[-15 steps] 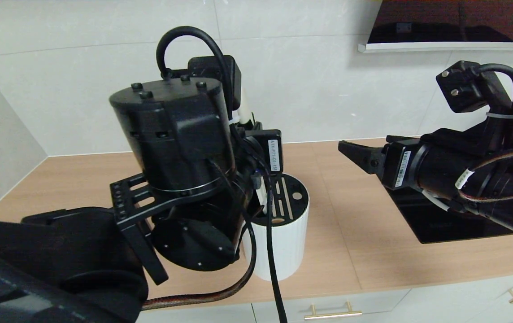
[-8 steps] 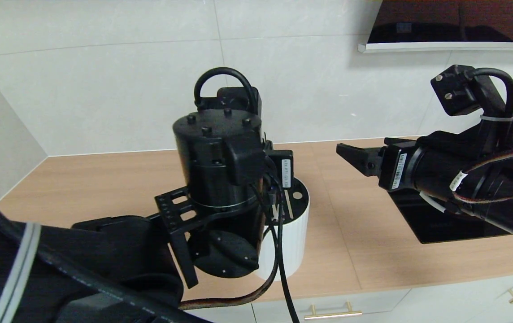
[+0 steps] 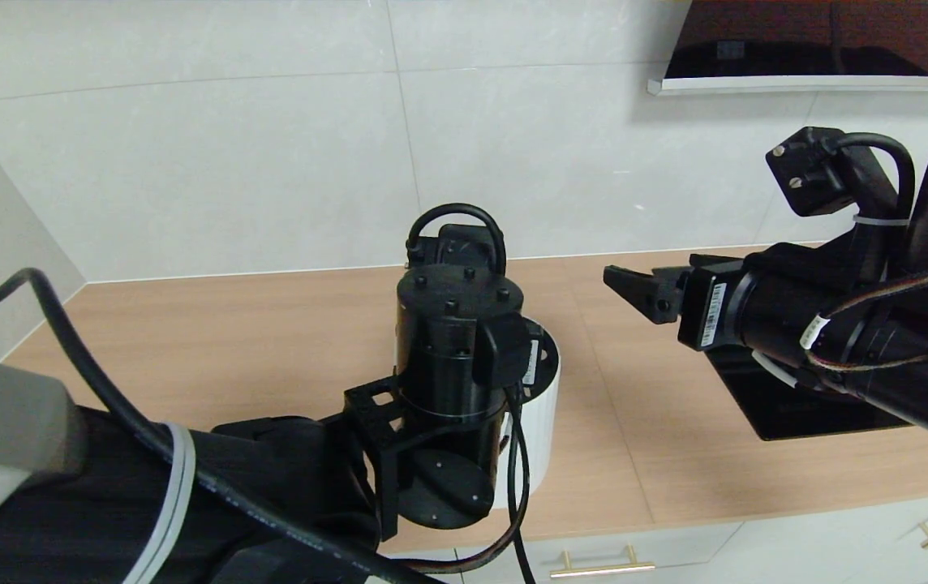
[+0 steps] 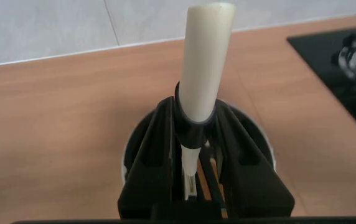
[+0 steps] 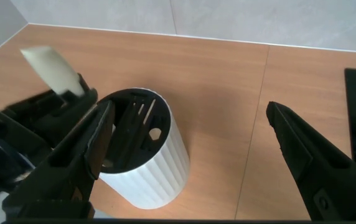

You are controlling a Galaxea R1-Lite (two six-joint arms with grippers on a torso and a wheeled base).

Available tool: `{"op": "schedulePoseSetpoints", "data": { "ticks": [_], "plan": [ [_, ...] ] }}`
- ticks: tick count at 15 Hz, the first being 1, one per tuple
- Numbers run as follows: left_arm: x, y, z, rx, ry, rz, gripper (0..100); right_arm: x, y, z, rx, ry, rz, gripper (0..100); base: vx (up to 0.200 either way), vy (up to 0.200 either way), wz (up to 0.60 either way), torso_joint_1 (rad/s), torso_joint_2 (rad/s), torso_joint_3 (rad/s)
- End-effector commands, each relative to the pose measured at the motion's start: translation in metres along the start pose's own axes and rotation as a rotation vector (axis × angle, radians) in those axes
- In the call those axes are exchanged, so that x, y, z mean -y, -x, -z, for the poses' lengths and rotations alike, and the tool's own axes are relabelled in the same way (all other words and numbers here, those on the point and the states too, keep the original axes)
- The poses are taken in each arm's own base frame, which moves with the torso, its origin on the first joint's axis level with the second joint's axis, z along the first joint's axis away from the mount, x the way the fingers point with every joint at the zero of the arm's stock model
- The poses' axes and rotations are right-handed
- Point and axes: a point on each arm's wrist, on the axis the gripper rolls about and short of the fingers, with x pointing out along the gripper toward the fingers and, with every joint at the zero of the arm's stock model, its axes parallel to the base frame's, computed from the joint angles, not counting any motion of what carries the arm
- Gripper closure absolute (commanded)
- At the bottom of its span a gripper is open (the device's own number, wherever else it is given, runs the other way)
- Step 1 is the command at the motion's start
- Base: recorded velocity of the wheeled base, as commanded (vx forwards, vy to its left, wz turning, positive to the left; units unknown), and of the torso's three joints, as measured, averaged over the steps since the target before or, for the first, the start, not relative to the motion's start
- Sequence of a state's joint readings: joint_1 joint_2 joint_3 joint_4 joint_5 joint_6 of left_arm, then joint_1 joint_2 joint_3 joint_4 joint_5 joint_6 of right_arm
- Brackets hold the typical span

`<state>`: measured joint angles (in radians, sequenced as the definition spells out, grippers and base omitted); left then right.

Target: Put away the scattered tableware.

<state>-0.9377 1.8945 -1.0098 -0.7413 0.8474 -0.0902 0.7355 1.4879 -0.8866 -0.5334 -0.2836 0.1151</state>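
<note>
A white ribbed utensil holder [image 3: 541,422] with a black slotted top stands near the counter's front edge. My left arm is directly above it. In the left wrist view my left gripper [image 4: 196,118] is shut on a cream-handled utensil [image 4: 206,56], held upright with its lower end down at the holder's slotted top [image 4: 212,168]. My right gripper [image 3: 650,272] hangs open and holds nothing, above the counter to the right of the holder. The right wrist view looks between the right gripper's [image 5: 188,111] spread fingers at the holder [image 5: 144,165] and the cream handle [image 5: 48,67].
A black cooktop [image 3: 788,405] is set into the wooden counter [image 3: 212,324] at the right, under my right arm. A dark range hood [image 3: 821,49] hangs above it. White tiled wall runs behind. Drawers with brass handles [image 3: 602,564] sit below the front edge.
My left arm has dropped lower and shifted right over the holder, carrying the cream-handled utensil down toward the slots. My right gripper has drifted slightly left and stays open.
</note>
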Motion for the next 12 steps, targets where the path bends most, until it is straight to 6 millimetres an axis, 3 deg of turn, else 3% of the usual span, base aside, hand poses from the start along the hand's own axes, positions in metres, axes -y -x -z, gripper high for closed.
{"op": "schedulePoseSetpoints", "data": {
  "ticks": [1, 10, 11, 12],
  "plan": [
    [-0.0013, -0.0022, 0.0027, -0.006, -0.005, -0.008, 100, -0.0004, -0.0008, 0.0008, -0.003, 0.001, 0.000, 0, 0.000, 0.000, 0.00, 0.000, 0.00, 0.000],
    [-0.0037, -0.0045, 0.0025, -0.006, -0.005, -0.017, 100, -0.0007, -0.0038, 0.0052, -0.016, 0.005, 0.001, 0, 0.000, 0.000, 0.00, 0.000, 0.00, 0.000],
    [-0.0039, -0.0043, 0.0020, -0.005, -0.003, -0.017, 0, -0.0007, -0.0038, 0.0052, -0.016, 0.005, 0.001, 0, 0.000, 0.000, 0.00, 0.000, 0.00, 0.000],
    [-0.0043, -0.0038, 0.0009, -0.003, -0.001, -0.017, 0, -0.0007, -0.0038, 0.0052, -0.016, 0.005, 0.001, 0, 0.000, 0.000, 0.00, 0.000, 0.00, 0.000]
  ]
}}
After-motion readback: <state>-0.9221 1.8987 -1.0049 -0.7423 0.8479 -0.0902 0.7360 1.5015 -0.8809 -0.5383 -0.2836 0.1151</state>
